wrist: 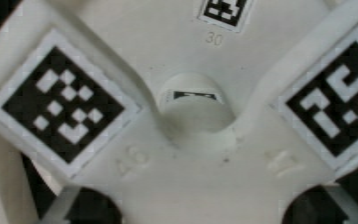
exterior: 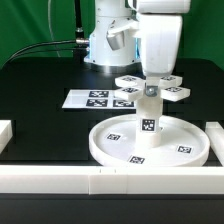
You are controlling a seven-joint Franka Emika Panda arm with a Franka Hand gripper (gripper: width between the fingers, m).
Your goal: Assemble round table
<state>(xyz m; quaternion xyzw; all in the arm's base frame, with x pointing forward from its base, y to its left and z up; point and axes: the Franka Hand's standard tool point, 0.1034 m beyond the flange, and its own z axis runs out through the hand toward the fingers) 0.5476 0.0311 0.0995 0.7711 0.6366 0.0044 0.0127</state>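
The large round rimmed disc (exterior: 104, 147) lies on the black table near the front. The short thick post (exterior: 149, 112) stands upright on its middle. The four-armed cross piece (exterior: 128, 82) sits level on top of the post, tags facing up. My gripper (exterior: 151, 80) comes straight down onto the cross piece's centre and is shut on it. In the wrist view the cross piece (wrist: 197, 120) fills the picture, with tagged arms on both sides. My gripper (wrist: 202, 208) has a finger (wrist: 59, 204) showing at each lower corner, pressed against the piece's body.
The marker board (exterior: 88, 99) lies flat behind the disc toward the exterior view's left. Long white border blocks (exterior: 60, 180) run along the front, with shorter ones at both sides (exterior: 5, 132). The arm's base (exterior: 105, 40) stands at the back.
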